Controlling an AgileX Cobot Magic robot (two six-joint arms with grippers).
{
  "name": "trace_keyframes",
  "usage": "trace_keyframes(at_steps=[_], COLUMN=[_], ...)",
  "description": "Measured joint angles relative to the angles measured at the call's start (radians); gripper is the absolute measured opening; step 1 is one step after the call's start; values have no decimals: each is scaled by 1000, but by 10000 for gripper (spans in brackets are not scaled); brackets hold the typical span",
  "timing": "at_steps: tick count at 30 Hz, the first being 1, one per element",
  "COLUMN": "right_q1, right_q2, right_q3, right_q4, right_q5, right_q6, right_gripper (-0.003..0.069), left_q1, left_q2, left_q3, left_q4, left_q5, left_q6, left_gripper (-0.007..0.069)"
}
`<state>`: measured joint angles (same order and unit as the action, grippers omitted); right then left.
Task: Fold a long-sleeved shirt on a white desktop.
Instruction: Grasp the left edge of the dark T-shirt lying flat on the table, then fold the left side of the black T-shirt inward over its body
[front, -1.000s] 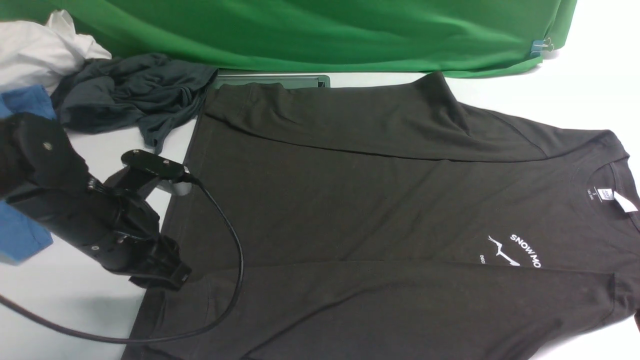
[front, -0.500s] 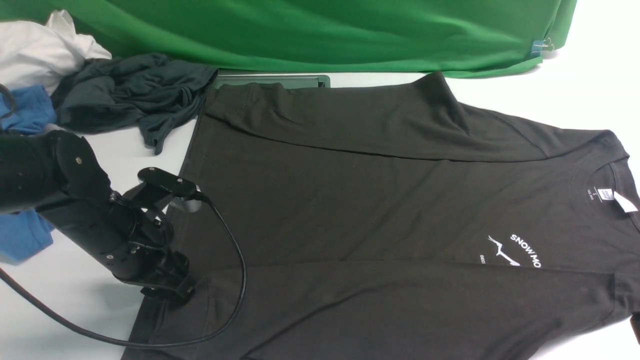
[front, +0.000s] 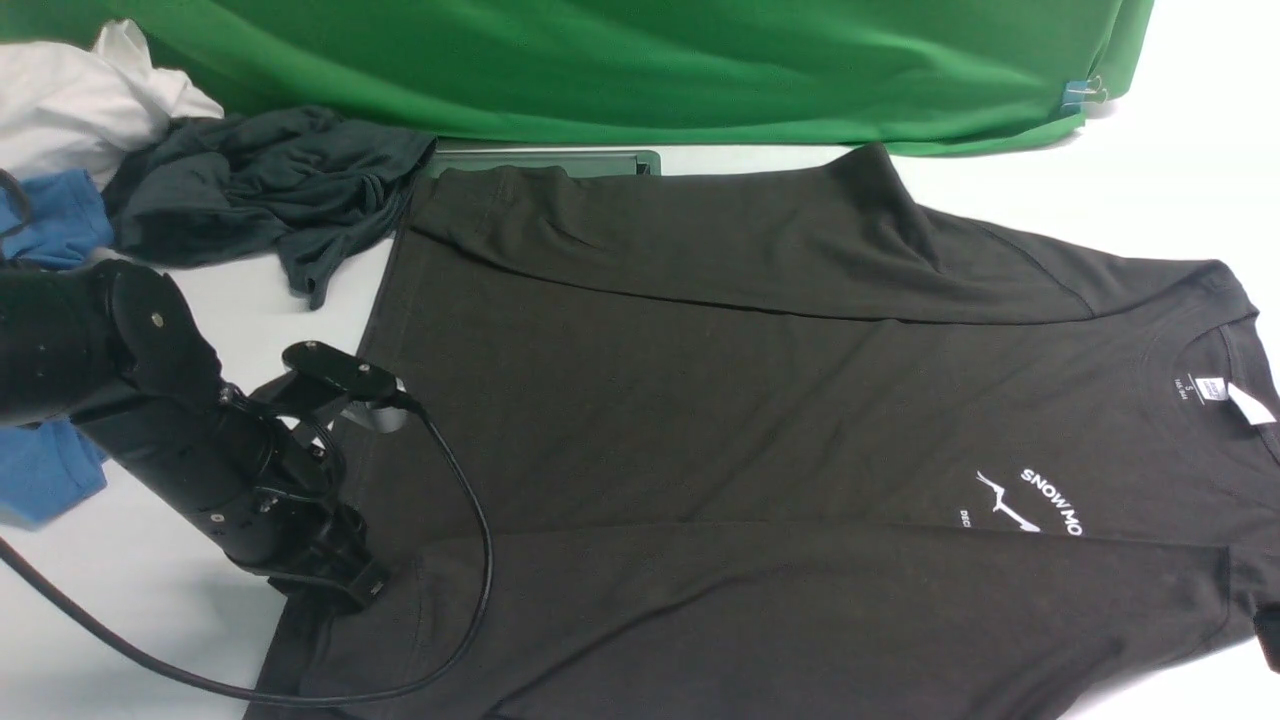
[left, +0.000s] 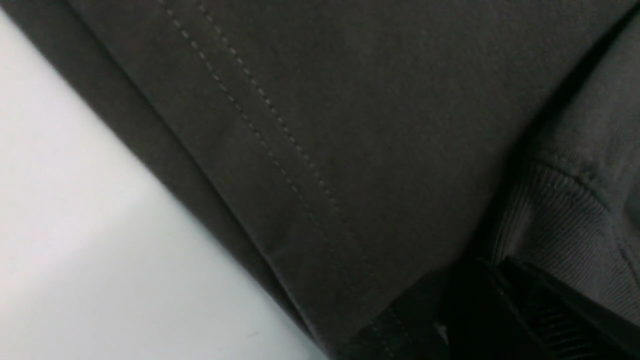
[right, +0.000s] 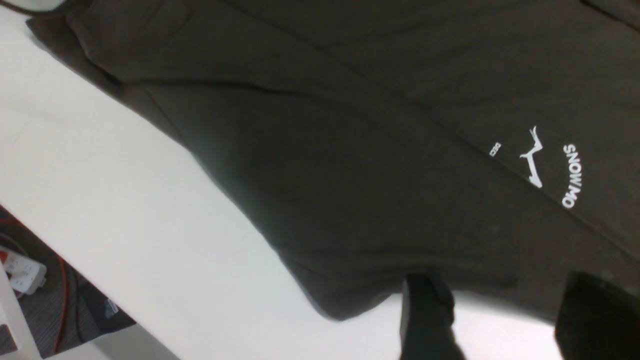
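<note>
The long-sleeved shirt lies flat on the white desktop, the left gripper pinched shut on its sleeve cuff and the right gripper gaping just off its collar-end edge, likely readying a lengthwise fold.

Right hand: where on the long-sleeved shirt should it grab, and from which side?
Pinch the long-sleeved shirt at its near shoulder edge, coming in from the robot's side over the white desktop. That edge lies flat beside bare table, and the open right hand hovers there.
</note>
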<state>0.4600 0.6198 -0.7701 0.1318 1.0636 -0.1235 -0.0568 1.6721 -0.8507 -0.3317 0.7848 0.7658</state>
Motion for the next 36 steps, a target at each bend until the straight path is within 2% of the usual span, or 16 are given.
trace_keyframes(at_steps=[5,8,16,19,24,36], right_q1=[0,0,0,0,0,-26], right_q2=[12,58,268,392,629,1055], right_q3=[0,0,-1,-12,-76,-293], right_q4=[4,5,4,4,4,-5], right_q5=[-9,-15,-106,-116,-139,-243], right_q6=[0,0,-78,-110,-237,-514], right_gripper=[297,237,233,248,314,409], left_q1=[0,0,0,0,0,0], left_q2=[-41,-101,-153,-153,-153,-219], left_q3=[-10,-49,-121,-122,-126,-130], left_q4=[9,20,19,19,20,19], left_q5=[6,33,142,172,195,207], left_q6=[-43,-90,-125,-133,-146,-157], left_gripper=[29,29,29,29,29,29])
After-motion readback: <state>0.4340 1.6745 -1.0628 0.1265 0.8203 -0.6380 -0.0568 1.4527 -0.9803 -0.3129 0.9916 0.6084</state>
